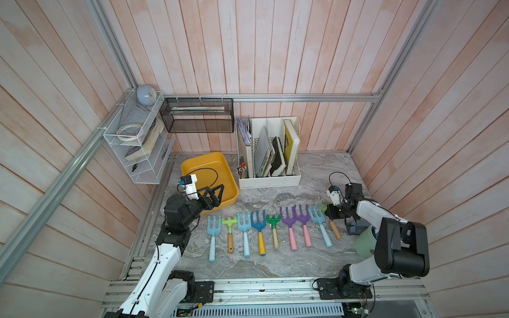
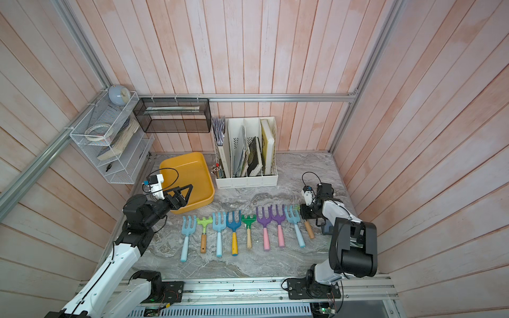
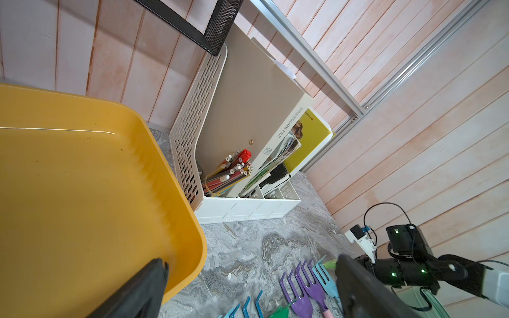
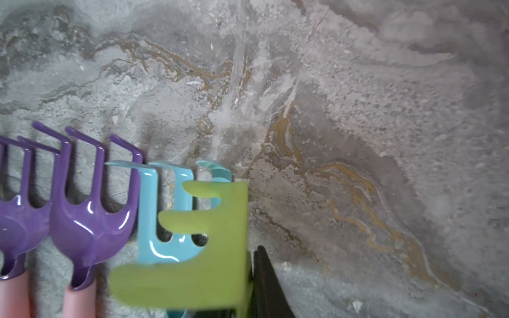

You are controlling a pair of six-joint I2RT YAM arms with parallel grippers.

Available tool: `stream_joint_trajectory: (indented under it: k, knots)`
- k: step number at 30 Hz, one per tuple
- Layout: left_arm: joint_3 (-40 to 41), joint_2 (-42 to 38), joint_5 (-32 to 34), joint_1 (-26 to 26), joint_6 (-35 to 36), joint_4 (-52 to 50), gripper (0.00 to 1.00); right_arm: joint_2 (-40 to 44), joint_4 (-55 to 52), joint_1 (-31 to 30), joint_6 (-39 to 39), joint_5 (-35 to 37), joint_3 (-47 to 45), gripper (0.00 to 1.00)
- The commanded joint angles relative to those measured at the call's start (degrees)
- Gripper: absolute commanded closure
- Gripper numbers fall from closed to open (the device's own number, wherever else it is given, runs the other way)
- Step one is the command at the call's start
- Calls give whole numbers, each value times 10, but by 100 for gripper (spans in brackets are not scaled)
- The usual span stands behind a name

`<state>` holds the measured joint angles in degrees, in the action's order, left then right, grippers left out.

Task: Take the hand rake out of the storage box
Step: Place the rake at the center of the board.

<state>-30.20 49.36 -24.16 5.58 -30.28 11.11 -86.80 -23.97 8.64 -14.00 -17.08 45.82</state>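
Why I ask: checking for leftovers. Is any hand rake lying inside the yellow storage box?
No: in the left wrist view the storage box shows only its bare yellow floor, with no rake inside.

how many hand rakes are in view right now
9, in one row on the table: light blue, light green, light blue, dark blue, dark green, purple, purple, light blue, lime rake in the right hand. None visible in the storage box.

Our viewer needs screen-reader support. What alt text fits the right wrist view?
A blurred lime green hand rake sits in the shut jaws of the right gripper, overlapping the tines of a light blue hand rake. Beside them lie two purple hand rakes with pink handles on a grey marbled tabletop.
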Motion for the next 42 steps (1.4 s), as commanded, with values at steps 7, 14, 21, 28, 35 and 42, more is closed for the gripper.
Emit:
stream_joint_trajectory:
  k: [7, 14, 21, 28, 35, 42]
  knots:
    - [-10, -2, 19, -2, 16, -13, 0, -6, -20, 39, 3, -25, 19, 100]
    - [-10, -2, 19, -4, 15, -12, 0, -24, -22, 51, 3, -55, 24, 100]
    - [-9, -1, 20, -4, 16, -12, 0, -32, -18, 52, 17, -9, 27, 70]
    - [-9, -1, 19, -6, 16, -12, 0, -75, -42, 55, 43, 75, 54, 75]
    - [-8, 0, 19, -8, 15, -11, 0, -69, -41, 55, 58, 83, 56, 65]
    - [-7, 0, 22, -12, 15, -12, 0, -67, -41, 47, 56, 51, 57, 74]
